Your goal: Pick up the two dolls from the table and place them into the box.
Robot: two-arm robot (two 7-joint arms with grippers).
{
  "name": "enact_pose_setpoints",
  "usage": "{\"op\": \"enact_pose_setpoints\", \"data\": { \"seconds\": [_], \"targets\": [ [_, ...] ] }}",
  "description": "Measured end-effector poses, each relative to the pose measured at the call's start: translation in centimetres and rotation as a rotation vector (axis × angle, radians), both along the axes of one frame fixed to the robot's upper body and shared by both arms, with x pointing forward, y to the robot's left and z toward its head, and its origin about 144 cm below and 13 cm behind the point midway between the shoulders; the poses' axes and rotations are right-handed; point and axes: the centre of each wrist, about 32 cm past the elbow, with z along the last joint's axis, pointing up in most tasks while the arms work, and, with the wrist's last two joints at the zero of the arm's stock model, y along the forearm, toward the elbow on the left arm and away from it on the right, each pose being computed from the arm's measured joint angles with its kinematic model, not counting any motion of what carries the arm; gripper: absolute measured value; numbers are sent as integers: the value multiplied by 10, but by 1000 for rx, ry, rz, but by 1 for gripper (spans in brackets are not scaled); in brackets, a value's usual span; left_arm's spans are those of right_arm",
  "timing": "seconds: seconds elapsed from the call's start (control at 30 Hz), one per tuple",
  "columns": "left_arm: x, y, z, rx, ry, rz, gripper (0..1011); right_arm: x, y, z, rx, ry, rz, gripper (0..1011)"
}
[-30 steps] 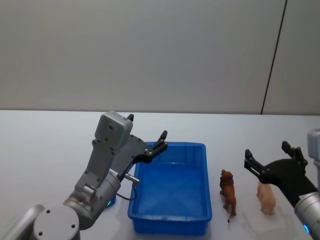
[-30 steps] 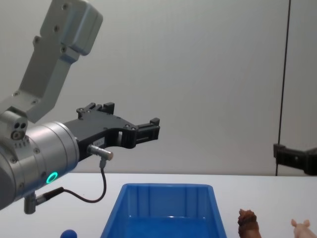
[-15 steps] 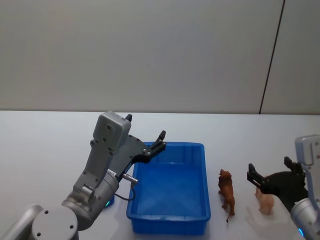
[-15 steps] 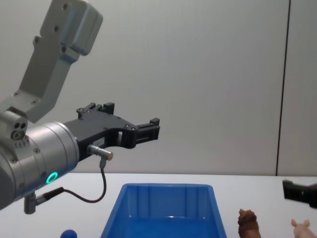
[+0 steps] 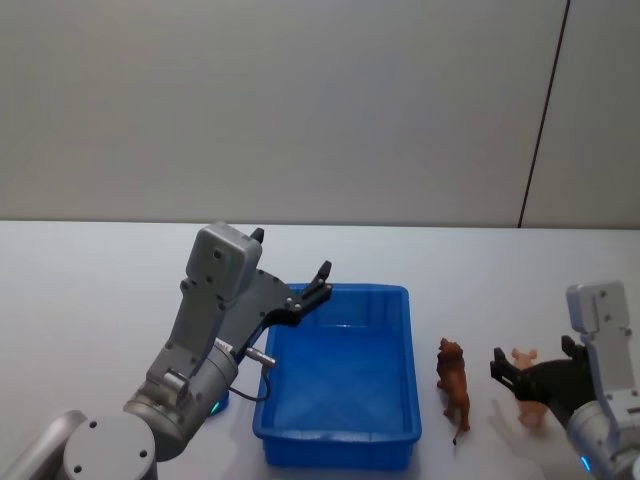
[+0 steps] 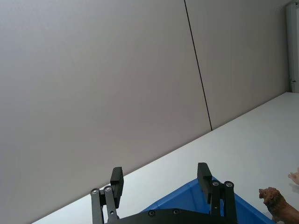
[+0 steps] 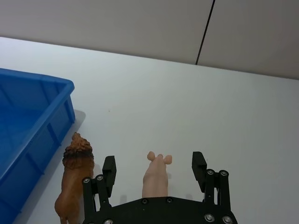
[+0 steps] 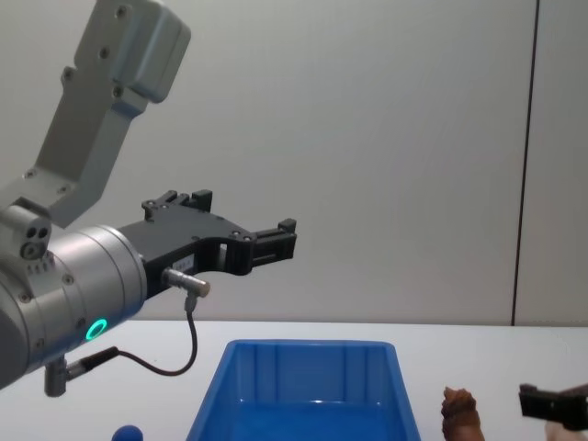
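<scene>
plain grey wall panels stand behind a white tabletop (image 5: 100, 280); the blue box (image 5: 340, 450) sits on it in front of the robot, with nothing seen inside; both dolls stand upright on the tabletop to the right of the box, outside it; the shaggy brown doll (image 5: 455, 385) is just beside the box's right wall, and the pale pink doll (image 7: 155, 179) is a little farther right; the right jaws are low over the pink doll and spread wide, with one of the fingers (image 7: 198, 170) on each side of its body and a gap showing on both sides; the inner finger is between the two dolls; the left jaws hang in the air above the box's left rim, spread and holding nothing; a small blue ball (image 8: 128, 433) lies left of the box
</scene>
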Motion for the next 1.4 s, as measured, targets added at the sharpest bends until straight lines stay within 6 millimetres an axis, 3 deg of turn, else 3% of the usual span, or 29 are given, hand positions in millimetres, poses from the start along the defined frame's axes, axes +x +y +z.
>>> {"op": "enact_pose_setpoints", "data": {
  "seconds": [0.53,0.8,1.03,1.13,1.23,1.4],
  "targets": [
    [0,0,0,0,0,0,1001,10,8,-15,-3,102,-43,998],
    [0,0,0,0,0,0,1001,11,9,-22,9,166,-68,832],
    [0,0,0,0,0,0,1001,10,9,-26,25,198,-75,589],
    [0,0,0,0,0,0,1001,10,9,-27,30,202,-74,534],
    [0,0,0,0,0,0,1001,10,9,-28,35,196,-70,396],
    [0,0,0,0,0,0,1001,10,10,-26,35,170,-61,372]
  ]
}}
